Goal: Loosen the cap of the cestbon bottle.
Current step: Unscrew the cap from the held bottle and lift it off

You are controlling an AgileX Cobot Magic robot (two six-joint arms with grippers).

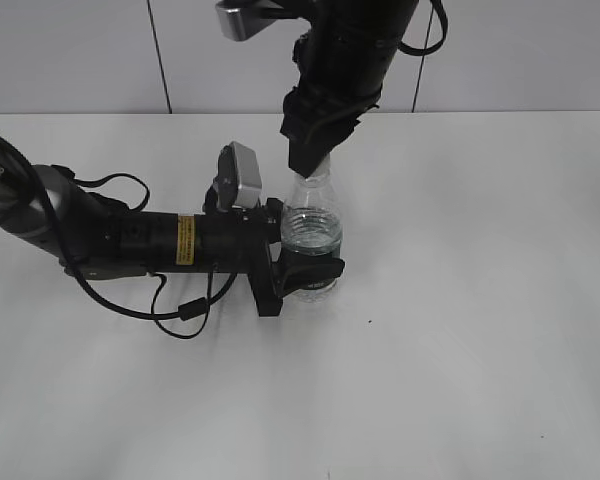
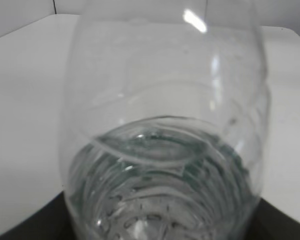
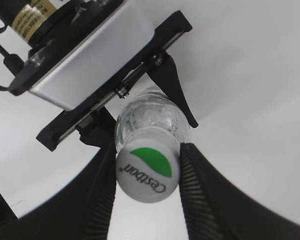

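Observation:
The clear cestbon bottle [image 1: 310,225] stands upright on the white table, partly filled with water. My left gripper [image 1: 310,275] reaches in from the left and is shut on its lower body. The bottle [image 2: 165,125] fills the left wrist view, with dark fingers [image 2: 10,232] at the bottom corners. My right gripper [image 1: 310,165] comes down from above onto the bottle's top. In the right wrist view its ribbed fingers [image 3: 190,175] press both sides of the white cap [image 3: 147,172] with the green leaf logo. In the exterior view the cap is hidden between those fingers.
The left arm [image 1: 160,240] lies low across the table's left half, with a black cable [image 1: 170,305] looping in front of it. The white table [image 1: 480,300] extends to the right and front. A grey panelled wall [image 1: 80,50] stands behind.

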